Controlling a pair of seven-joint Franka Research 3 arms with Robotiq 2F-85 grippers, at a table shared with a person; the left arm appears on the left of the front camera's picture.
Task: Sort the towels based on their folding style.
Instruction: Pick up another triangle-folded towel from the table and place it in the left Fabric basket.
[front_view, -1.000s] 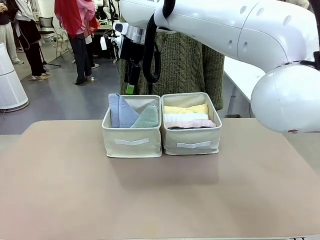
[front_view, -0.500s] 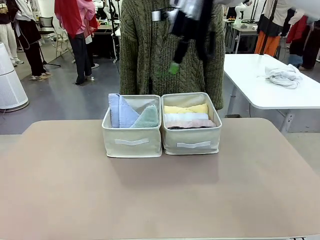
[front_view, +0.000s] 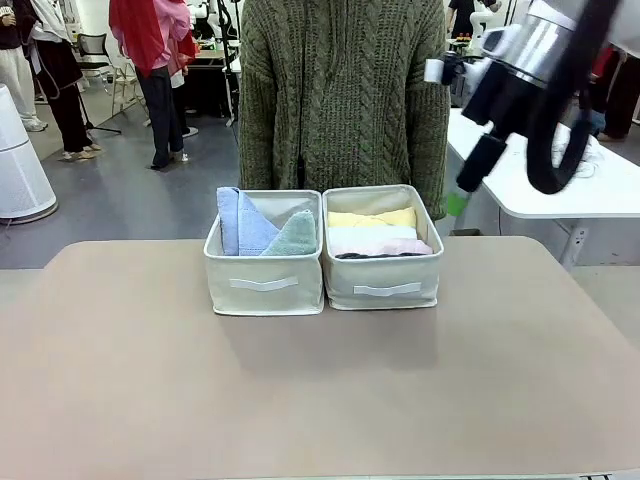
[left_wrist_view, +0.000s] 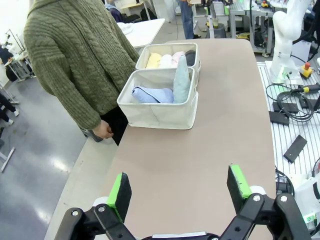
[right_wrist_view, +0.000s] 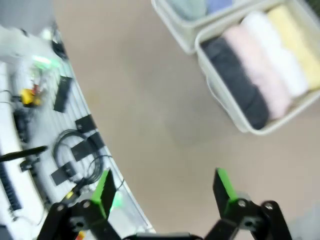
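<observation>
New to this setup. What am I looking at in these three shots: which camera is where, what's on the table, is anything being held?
Two robot arms share a table with a person standing at the far side. The front view comes from a fixed camera between the arms, looking across at that person; the right gripper hangs in the air there, right of the bins. The other two pictures come from cameras on the wrists, looking along each gripper's green-padded fingers.

On the table stand two beige fabric bins side by side. The left bin holds the triangle-folded towels: the periwinkle blue towel and the pale teal towel. The right bin holds four rolled ones: the yellow towel, white towel, pale pink towel and dark grey towel.

Nothing is held: the left gripper and the right gripper both stand open and empty above the table.
</observation>
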